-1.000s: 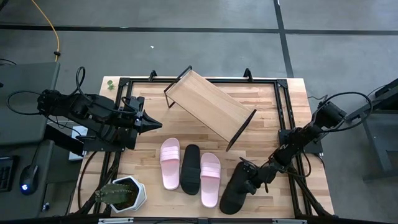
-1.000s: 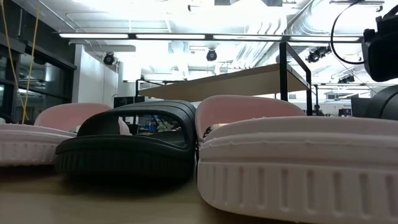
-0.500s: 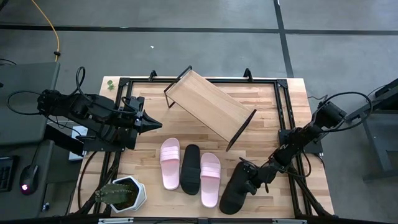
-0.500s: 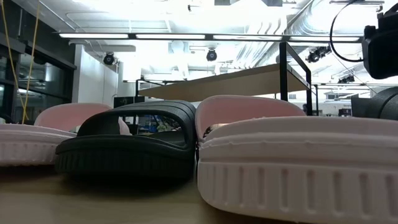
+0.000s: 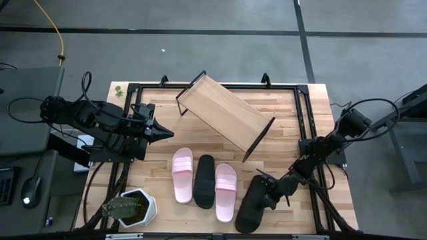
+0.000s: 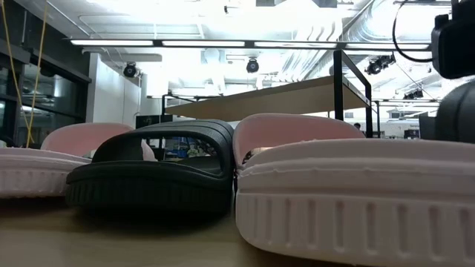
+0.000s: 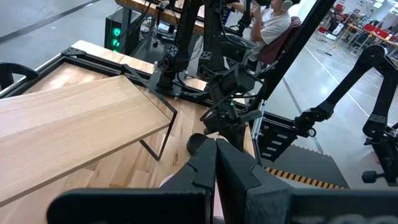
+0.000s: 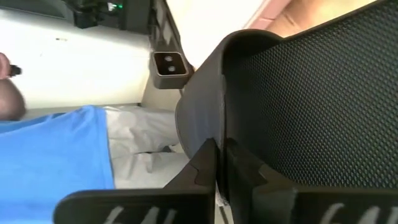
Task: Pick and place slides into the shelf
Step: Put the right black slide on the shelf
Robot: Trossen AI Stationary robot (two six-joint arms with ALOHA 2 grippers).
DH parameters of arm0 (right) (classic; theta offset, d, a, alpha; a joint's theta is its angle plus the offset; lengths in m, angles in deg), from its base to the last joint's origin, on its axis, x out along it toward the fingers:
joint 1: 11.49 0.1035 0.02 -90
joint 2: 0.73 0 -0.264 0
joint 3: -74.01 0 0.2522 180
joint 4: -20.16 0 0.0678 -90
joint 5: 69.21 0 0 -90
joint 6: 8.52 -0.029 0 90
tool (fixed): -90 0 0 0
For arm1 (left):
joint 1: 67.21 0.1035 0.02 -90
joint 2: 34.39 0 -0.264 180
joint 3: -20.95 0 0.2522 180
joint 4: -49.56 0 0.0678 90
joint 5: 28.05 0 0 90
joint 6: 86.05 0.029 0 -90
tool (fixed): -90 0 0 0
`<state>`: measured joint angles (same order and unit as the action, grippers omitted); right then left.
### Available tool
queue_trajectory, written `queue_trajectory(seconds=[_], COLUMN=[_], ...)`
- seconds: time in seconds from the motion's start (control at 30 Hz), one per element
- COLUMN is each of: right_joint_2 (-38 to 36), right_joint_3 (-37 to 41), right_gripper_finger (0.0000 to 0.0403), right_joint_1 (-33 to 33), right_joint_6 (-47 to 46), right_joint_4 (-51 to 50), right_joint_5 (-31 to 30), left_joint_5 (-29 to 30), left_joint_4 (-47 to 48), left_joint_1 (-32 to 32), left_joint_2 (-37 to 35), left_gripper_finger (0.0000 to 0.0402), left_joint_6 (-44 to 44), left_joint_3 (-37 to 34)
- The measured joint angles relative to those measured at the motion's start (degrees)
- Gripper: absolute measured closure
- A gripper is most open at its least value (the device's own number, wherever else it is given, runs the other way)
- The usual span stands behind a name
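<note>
Right gripper [image 5: 265, 193] is down at the near-right part of the table, fingers pinched on the strap of a black slide [image 5: 249, 205]; the wrist view shows its textured footbed filling the frame right in front of the fingers, so the grip looks solid, and whether it's off the table yet I can't tell. Other 3 slides sit just to the gripper's left in a row: pink slide [image 5: 182, 175] furthest, 2nd black slide [image 5: 204, 181] in the middle, 2nd pink slide [image 5: 225, 191] nearest, all flat on the table [image 5: 293, 120]. Shelf [image 5: 223, 113] is beyond the gripper and off to its left, slanted board set diagonally, nothing on it. Left gripper [image 5: 162, 134] waits at the left edge, fingers pressed together, pointing across toward the shelf. Progress: 0 of 4 placed, 1st pick in hand. Left to do: carry this one over and up onto the board, then 3 more. Potted plant [image 5: 129, 207] at the near-left corner is well clear of the work. Person in a blue top shows behind the held slide in the right wrist cam, off the table.
</note>
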<state>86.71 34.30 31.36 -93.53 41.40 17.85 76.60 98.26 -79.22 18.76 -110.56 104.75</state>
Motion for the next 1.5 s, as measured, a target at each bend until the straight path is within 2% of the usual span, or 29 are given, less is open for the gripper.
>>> queue_trajectory(seconds=[0.3, 0.8, 0.93, 1.17, 1.5], right_joint_2=[0.02, 0.02, 0.02, -0.02, -1.71], right_joint_3=[-0.07, -9.7, -14.78, -27.02, -43.26], right_gripper_finger=[0.0402, 0.0403, 0.0403, 0.0403, 0.0403], right_joint_1=[-0.07, -3.94, -5.77, -9.32, -16.15], right_joint_6=[-2.02, 6.84, 10.5, 17.02, 27.7], right_joint_4=[2.39, -1.18, -6.82, -25.19, -48.7], right_joint_5=[-0.02, -0.14, 1.79, 6.22, 6.59], left_joint_5=[0.0, 0.02, 0.0, -0.01, -2.23], left_joint_4=[0.0, 1.65, 1.77, 1.18, 0.74], left_joint_1=[0.0, 0.0, 0.0, 0.0, 0.0], left_joint_2=[-0.02, 0.05, 0.52, 2.1, 2.95], left_gripper_finger=[0.0401, 0.0401, 0.0401, 0.0401, 0.0401], left_joint_6=[-0.02, -0.02, -0.02, -0.04, -0.11], left_joint_3=[0.0, 0.0, -0.04, -0.02, -0.02])
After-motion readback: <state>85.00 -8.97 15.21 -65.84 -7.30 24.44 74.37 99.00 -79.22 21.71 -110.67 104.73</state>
